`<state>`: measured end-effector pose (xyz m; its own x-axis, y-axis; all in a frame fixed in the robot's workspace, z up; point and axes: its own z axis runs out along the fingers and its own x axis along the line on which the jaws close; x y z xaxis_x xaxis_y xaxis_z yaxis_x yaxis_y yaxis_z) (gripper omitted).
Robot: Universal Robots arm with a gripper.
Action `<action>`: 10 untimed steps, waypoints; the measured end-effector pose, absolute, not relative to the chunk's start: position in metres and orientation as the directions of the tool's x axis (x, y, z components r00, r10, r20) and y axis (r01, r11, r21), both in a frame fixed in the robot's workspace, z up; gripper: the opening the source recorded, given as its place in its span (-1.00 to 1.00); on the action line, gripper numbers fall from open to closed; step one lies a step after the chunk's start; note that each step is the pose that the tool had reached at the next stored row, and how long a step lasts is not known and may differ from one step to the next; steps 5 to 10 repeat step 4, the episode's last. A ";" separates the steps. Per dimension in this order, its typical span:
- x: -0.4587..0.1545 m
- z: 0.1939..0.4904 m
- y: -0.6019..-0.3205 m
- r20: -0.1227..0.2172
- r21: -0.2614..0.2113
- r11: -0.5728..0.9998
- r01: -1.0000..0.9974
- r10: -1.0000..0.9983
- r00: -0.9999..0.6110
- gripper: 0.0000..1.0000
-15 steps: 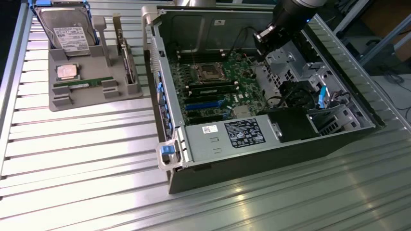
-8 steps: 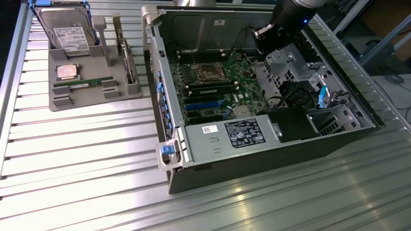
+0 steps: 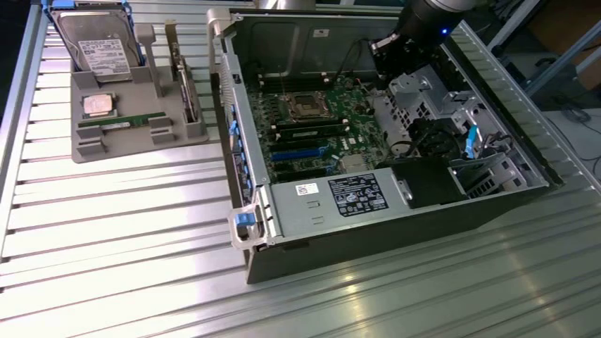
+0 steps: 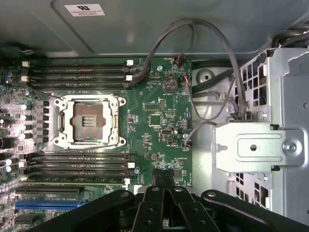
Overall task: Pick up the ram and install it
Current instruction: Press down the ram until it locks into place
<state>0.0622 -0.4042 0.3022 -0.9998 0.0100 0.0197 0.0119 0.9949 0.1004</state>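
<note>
The long, narrow green ram stick (image 3: 115, 122) lies flat in a slot of the grey moulded parts tray (image 3: 122, 149), which sits on the ribbed metal counter (image 3: 112, 232) at the exterior view's left. Its long axis runs across the tray, nearly level in that view, with the end toward the open black computer case (image 3: 395, 232) tilted slightly upward. Just behind it in the tray rests the square silver-topped processor chip (image 3: 98, 104), and further back stands a silver hard drive with a white label (image 3: 96, 48). A broader expansion card with a metal bracket (image 3: 186, 88) stands on edge at the tray's side nearest the case.

The black robot arm (image 3: 427, 21) reaches down into the case, well apart from the tray and the ram. In the wrist view the black gripper (image 4: 162, 180) hangs over the green motherboard (image 4: 159, 116), its jaws drawn together with their tips meeting and nothing between them. Near the tips lie the dark empty memory slots (image 4: 77, 164); beyond these sits the open silver processor socket (image 4: 89, 121), and more memory slots run on its far side.
</note>
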 end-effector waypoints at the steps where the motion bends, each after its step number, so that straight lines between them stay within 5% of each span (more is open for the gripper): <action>1: 0.062 0.302 -0.404 0.020 0.100 0.995 0.014 0.012 -1.000 -0.79; 10: 0.062 0.302 -0.404 0.020 0.100 0.995 0.020 0.018 -1.000 -0.79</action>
